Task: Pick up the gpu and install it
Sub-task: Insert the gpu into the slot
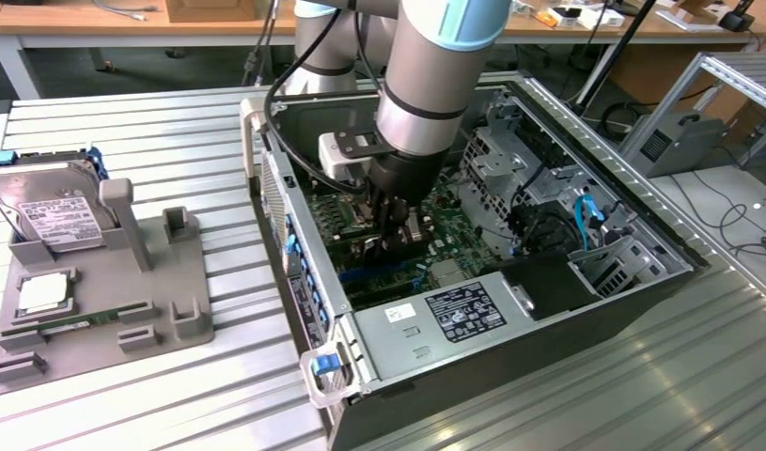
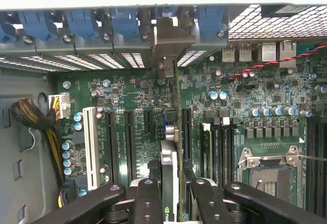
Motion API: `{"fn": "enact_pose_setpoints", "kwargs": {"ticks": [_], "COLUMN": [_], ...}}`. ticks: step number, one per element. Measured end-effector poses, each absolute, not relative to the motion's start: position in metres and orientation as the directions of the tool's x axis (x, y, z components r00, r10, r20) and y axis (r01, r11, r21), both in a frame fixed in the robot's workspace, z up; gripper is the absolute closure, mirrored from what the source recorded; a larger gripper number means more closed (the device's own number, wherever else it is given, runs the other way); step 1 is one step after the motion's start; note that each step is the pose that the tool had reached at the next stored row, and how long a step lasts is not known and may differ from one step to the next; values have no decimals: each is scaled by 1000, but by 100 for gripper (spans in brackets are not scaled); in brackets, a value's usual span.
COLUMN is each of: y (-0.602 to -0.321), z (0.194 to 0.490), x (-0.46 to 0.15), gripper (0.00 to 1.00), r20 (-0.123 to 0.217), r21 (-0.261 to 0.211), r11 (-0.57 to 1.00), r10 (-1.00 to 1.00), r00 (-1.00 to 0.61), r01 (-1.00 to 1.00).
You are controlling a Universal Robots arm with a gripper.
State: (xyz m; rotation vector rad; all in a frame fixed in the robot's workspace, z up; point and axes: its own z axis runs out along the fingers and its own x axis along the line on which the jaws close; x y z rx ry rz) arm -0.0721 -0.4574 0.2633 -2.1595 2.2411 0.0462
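A: The gpu (image 2: 171, 147), a thin dark circuit card with a silvery end bracket, stands on edge over the green motherboard (image 2: 133, 96) inside the open black computer case (image 1: 608, 282), pinched between the black fingers (image 2: 148, 198).

B: Keep it upright, its bracket meeting the case's rear slot opening, and press evenly.

Even, bright overhead lighting in the exterior view; soft shadows inside the computer case (image 1: 633, 272). Wrist view: overexposed white band along the top, dim lower left corner.

A lab or workshop; open computer case (image 1: 633, 272) on slatted aluminium bench (image 1: 132, 122); cluttered desks (image 1: 107, 21) behind
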Motion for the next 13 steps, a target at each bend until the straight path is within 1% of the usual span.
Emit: {"fn": "enact_pose_setpoints", "kwargs": {"ticks": [2,5,13], "y": [-457,-457,-456], "z": [263,263,263], "x": [-72,-72,-72], "gripper": [73,73,73], "r20": [-40,-24,-26], "r21": [1,1,1], "r11": [37,37,37], "r10": [-999,-999,-999], "r00": [-37,-37,-37], "r01": [-999,-999,-999]}}
